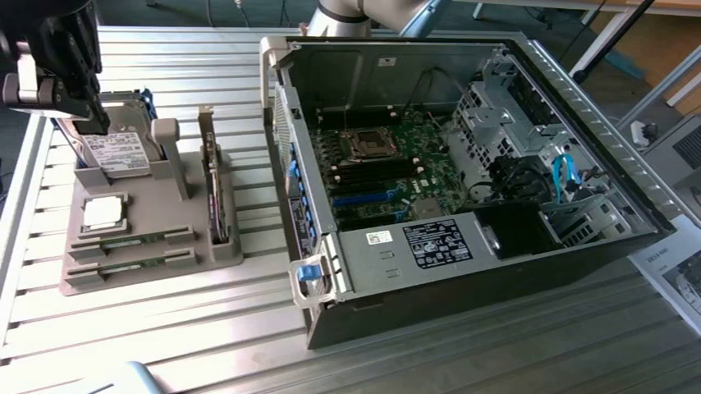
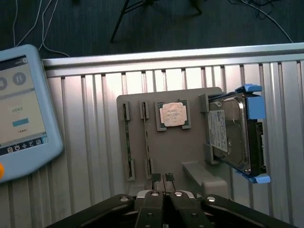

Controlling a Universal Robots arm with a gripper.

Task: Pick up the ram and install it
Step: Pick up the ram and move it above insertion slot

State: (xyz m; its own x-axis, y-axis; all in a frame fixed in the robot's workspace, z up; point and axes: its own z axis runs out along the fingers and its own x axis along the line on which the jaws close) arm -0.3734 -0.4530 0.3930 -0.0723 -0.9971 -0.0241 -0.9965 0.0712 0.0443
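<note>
Two ram sticks lie on edge in slots of a grey holder tray (image 1: 164,222) at the exterior view's left: one ram stick (image 1: 134,243) (image 2: 146,142), the other (image 1: 130,264) (image 2: 127,142). My gripper (image 1: 90,115) (image 2: 163,178) hangs above the tray's far end, near the hard drive, its fingers shut together with nothing between them. It is apart from both sticks. The open computer case (image 1: 570,123) lies at the exterior view's right, its green motherboard (image 1: 383,172) exposed with long black and blue memory slots (image 1: 367,195).
The tray also holds a hard drive (image 1: 115,152) (image 2: 232,135) in a blue frame, a square silver processor (image 1: 102,213) (image 2: 172,115) and an upright expansion card (image 1: 216,193). A light-blue tablet (image 2: 21,109) lies on the slatted metal table (image 1: 164,328).
</note>
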